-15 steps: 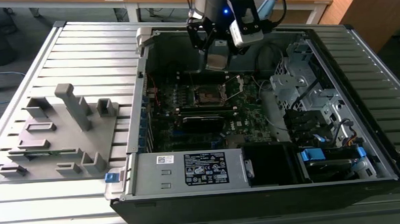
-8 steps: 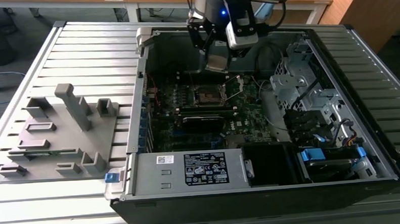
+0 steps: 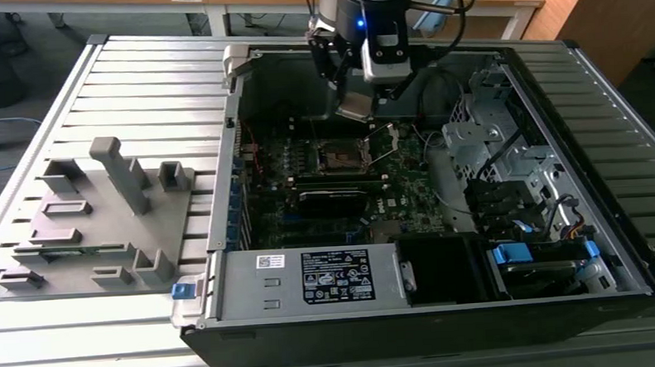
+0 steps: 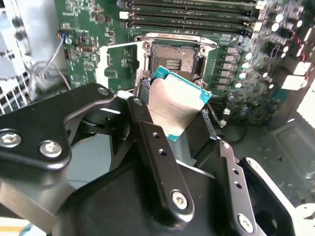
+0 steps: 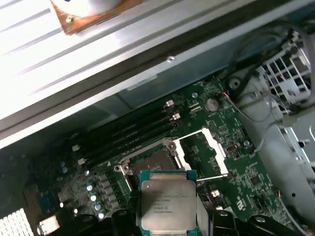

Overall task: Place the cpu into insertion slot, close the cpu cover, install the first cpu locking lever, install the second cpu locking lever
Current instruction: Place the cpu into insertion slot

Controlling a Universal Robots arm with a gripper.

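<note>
1. The black two-fingered end effector (image 4: 172,112) is clenched on the cpu (image 4: 170,101), a small flat square chip with a dull grey metal top and a green edge. Its fingers (image 4: 147,132) press on two opposite sides of the chip.
2. The cpu hangs in the air over the green circuit board (image 3: 274,227). The board sits inside an open grey-and-black computer case (image 3: 312,333), which rests on a slatted metal tabletop (image 3: 146,75).
3. The cpu is near the insertion slot (image 4: 174,59), a small square dark socket with a silver rim, but not touching it. The socket is bare.
4. The cpu cover (image 4: 102,64), a thin silver metal frame plate with a large square cut-out, is swung open to one side of the slot. The board shows through its centre, so the way down looks free.
5. In the second wrist view the chip looks tilted rather than level with the socket. Lowered like that, one corner would likely land first and could bend the socket's fine contacts or leave the chip seated askew.
6. The hold is on thin edges only. A slip could drop the cpu onto the socket or the board.
7. If the chip drifts sideways, it could reach the silver rim, the open cover or the long black memory slots (image 4: 192,10) beside the socket. It would then catch there instead of seating.
</note>
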